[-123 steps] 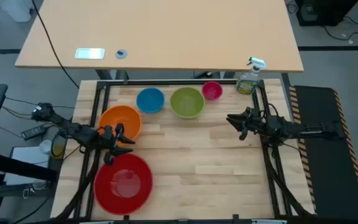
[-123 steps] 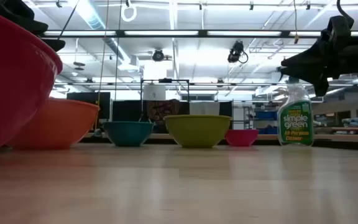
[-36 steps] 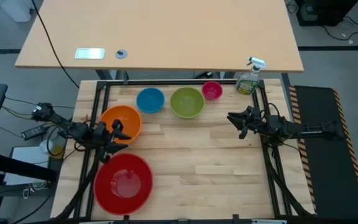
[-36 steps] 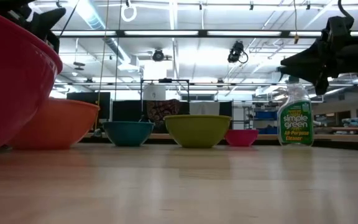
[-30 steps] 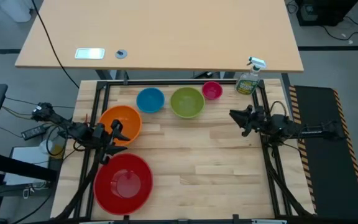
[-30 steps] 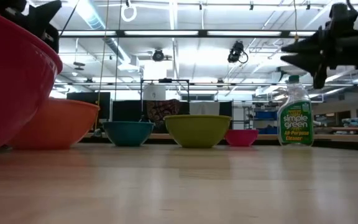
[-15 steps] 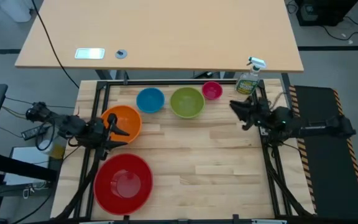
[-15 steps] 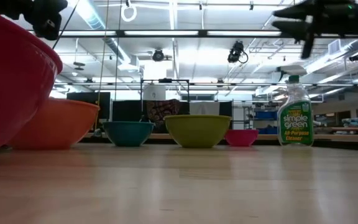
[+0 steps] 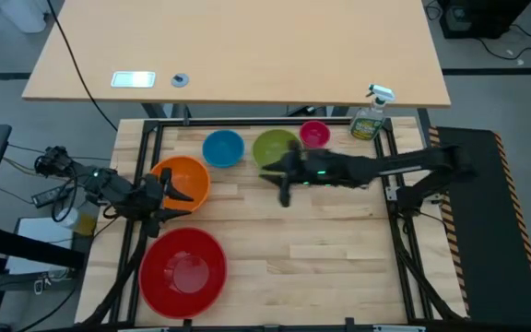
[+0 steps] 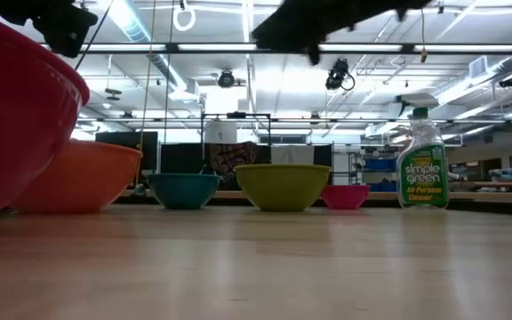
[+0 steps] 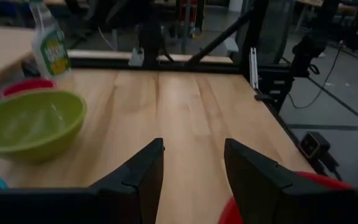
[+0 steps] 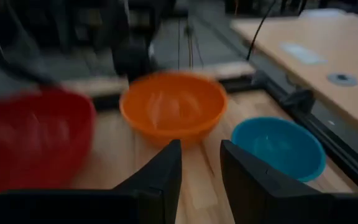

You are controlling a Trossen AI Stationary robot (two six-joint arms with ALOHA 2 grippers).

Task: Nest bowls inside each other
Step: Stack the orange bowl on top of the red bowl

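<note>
Five bowls rest on their bases on the wooden table: red (image 9: 184, 269) near left, orange (image 9: 181, 178) behind it, then blue (image 9: 223, 148), green (image 9: 277, 149) and small pink (image 9: 314, 135) along the far edge. My left gripper (image 9: 181, 196) hangs open between the orange and red bowls, over the table's left side, with nothing between its fingers (image 11: 191, 168). My right gripper (image 9: 279, 183) is stretched out from the right, high over the table's middle just in front of the green bowl. It is open and empty (image 12: 201, 165), facing the orange bowl (image 12: 173, 106).
A spray bottle of green liquid (image 9: 370, 115) stands at the far right corner, beside the pink bowl. A black metal frame (image 9: 247, 121) borders the table. Bare wood (image 9: 312, 249) spreads over the near right half. A larger desk (image 9: 238, 46) lies beyond the far edge.
My right gripper has swept fast from the table's right edge toward the left, rising as it went, and now hangs in front of the green bowl. My left gripper has risen a little and tipped up toward level. The bowls have stayed put.
</note>
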